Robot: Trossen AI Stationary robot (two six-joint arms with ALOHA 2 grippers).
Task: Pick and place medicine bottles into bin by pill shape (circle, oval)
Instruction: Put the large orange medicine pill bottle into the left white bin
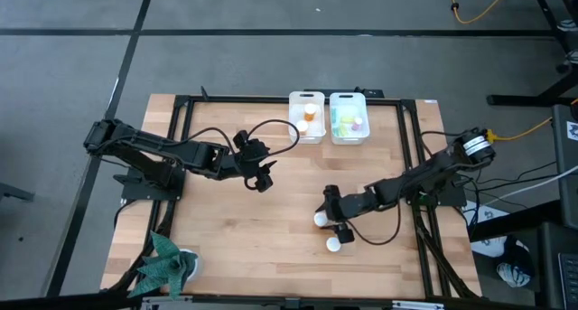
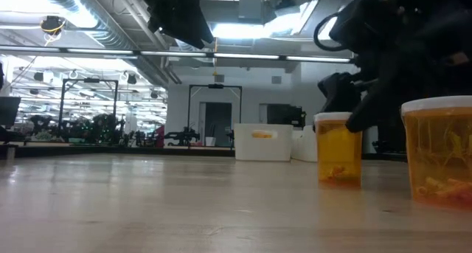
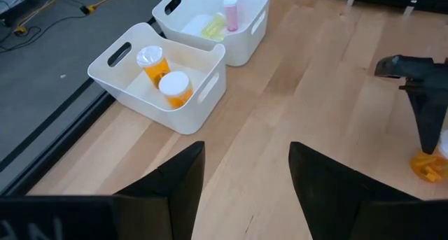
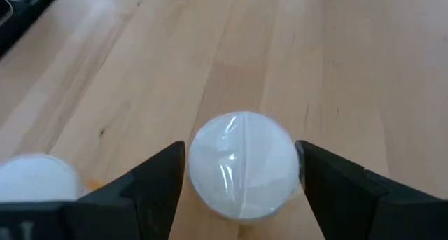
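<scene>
Nearest us, our right gripper point(image 4: 241, 173) has its fingers spread around the white cap of an orange plastic medicine bottle point(image 1: 321, 219) mid-table; whether they touch it we cannot tell. Our left gripper point(image 1: 263, 176) hangs parted, empty. Two white plastic bins point(image 1: 306, 117) at the wooden table's point(image 1: 226, 229) far edge hold bottles. Another orange bottle point(image 1: 334, 243) stands beside.

No text, label or number can be read anywhere.
</scene>
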